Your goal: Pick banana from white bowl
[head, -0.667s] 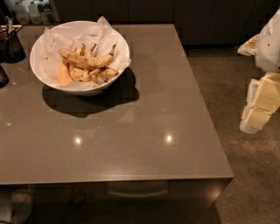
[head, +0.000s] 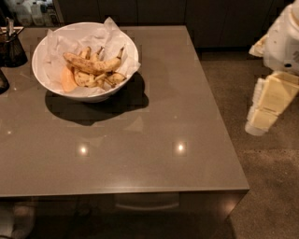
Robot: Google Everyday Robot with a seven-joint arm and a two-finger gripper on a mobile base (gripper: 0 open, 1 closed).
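Observation:
The white bowl [head: 51, 79] stands at the far left of the grey table [head: 154, 121], lined with crinkled white paper. Several spotted yellow bananas [head: 91, 65] lie in it, the top one lying across the pile. A pale orange piece of fruit [head: 68, 80] sits at the bowl's left side. My gripper [head: 262, 116], cream-coloured, hangs off the table's right edge, over the floor, far to the right of the bowl. It holds nothing that I can see.
A small dark container [head: 11, 46] with utensils stands at the far left edge, and a dark object [head: 3, 81] is just below it. Dark cabinets [head: 154, 11] run along the back. Speckled floor [head: 261, 186] lies to the right.
The arm at the right has shifted slightly up and to the left. The bowl and bananas have not moved.

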